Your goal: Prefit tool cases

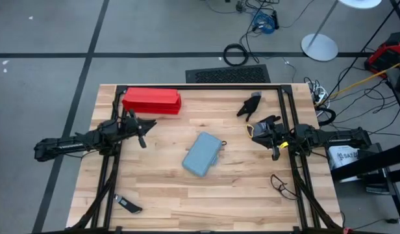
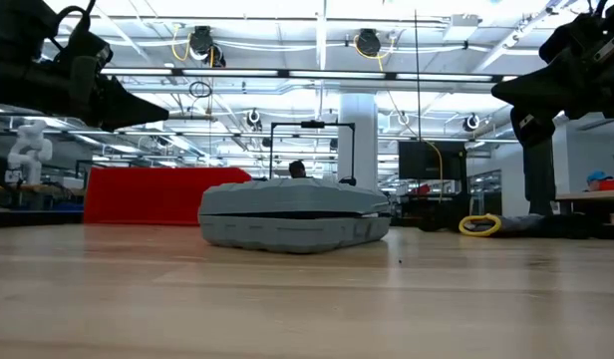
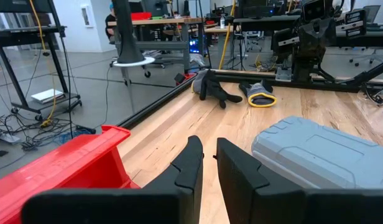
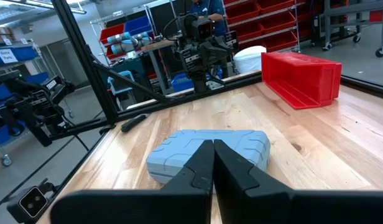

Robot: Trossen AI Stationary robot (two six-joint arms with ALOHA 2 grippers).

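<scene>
The flat blue-grey plastic clamshell tool case with rounded corners lies closed near the middle of the pale wooden table, its long axis slanting from the near left to the far right in the high view. The low view reveals the seam between its halves; the right wrist view shows ribbed lid moulding. The left gripper hovers beside the long bright red box, fingers slightly apart and empty. The right gripper hovers with fingers pressed together, near a black glove.
</scene>
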